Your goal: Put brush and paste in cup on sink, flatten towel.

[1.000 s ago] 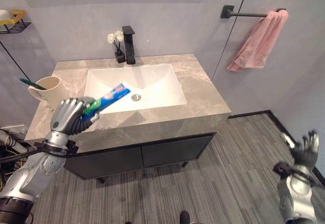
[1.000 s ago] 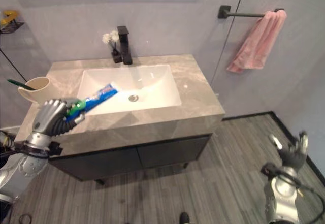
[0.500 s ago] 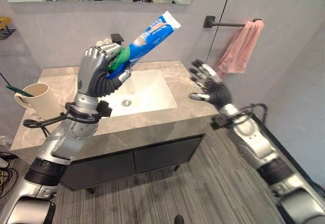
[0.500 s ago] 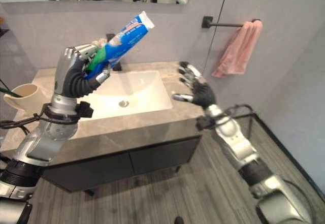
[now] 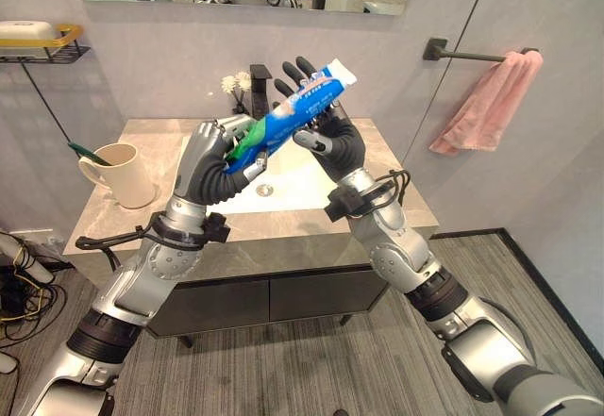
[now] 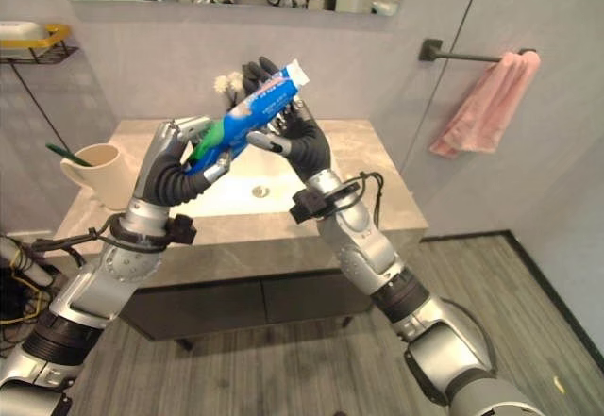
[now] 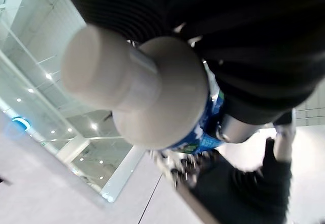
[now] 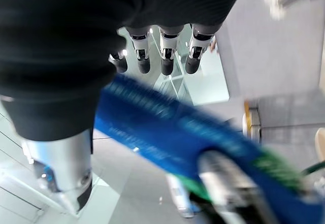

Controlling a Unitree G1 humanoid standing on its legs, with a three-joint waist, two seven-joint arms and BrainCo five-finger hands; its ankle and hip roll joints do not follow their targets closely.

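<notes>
Above sink [image 5: 283,175], left hand [image 5: 212,157] grips toothpaste [image 5: 288,119] against right hand [image 5: 326,133].

Counter [image 5: 113,218] bare around the cup [image 5: 125,174]; brush [image 5: 88,152] leans in its mouth.

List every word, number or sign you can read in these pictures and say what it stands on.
Toothpaste tube, held in the left hand against the right hand: white print along the blue side, too blurred to read.
Cup, pink towel, faucet: no lettering visible.
</notes>
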